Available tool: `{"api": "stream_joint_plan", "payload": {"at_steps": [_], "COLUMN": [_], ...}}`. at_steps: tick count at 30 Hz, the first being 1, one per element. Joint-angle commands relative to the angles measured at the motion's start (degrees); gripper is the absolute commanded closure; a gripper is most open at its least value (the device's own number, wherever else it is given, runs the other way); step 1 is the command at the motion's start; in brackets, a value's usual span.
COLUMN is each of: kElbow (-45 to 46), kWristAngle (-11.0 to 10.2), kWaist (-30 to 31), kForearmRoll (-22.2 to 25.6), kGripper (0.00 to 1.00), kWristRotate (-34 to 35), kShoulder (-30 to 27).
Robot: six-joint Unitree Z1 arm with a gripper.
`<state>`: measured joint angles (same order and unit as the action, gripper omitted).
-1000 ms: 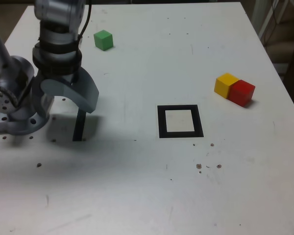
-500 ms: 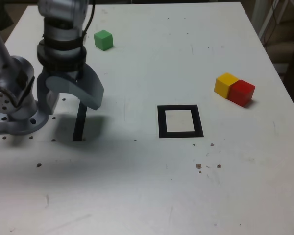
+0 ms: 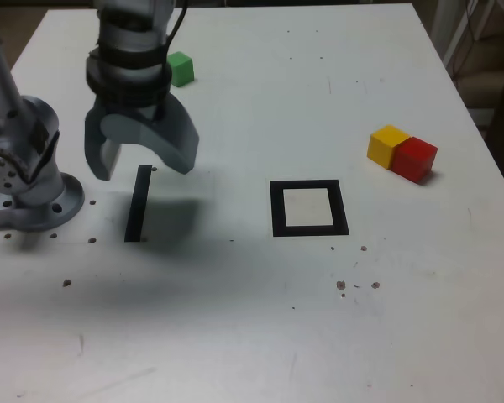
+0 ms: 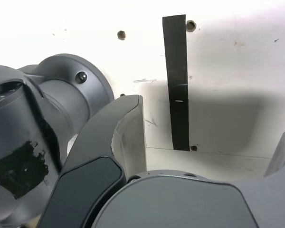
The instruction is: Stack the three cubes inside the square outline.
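The tool [image 3: 143, 164] is seen spread wide and empty, pointing down above the top end of a thin black strip [image 3: 138, 204] on the white worktop [image 3: 252, 319]. The strip's long axis runs near to far in the exterior view. Green cube [image 3: 180, 68] sits behind the arm, partly hidden. Yellow cube [image 3: 387, 144] and red cube [image 3: 415, 159] are touching, at the exterior view's right. Square outline [image 3: 309, 207] lies empty mid-worktop, edges roughly parallel to the worktop edges.
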<state>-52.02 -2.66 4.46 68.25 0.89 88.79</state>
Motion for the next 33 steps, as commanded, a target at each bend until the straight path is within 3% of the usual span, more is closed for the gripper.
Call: {"api": "stream_joint_plan", "payload": {"at_steps": [1,18,33], "kElbow": [-2.2,-14.2,-31.0], "kWristAngle": [0.1,-0.5,-0.9], "kWaist": [0.0,0.0,2.7], "kForearmRoll": [0.5,3.1,9.0], "kGripper": [0.01,0.01,0.01], "kWristRotate": [-0.4,-0.9,-0.9], "kShoulder": [1.0,7.9,16.9]}}
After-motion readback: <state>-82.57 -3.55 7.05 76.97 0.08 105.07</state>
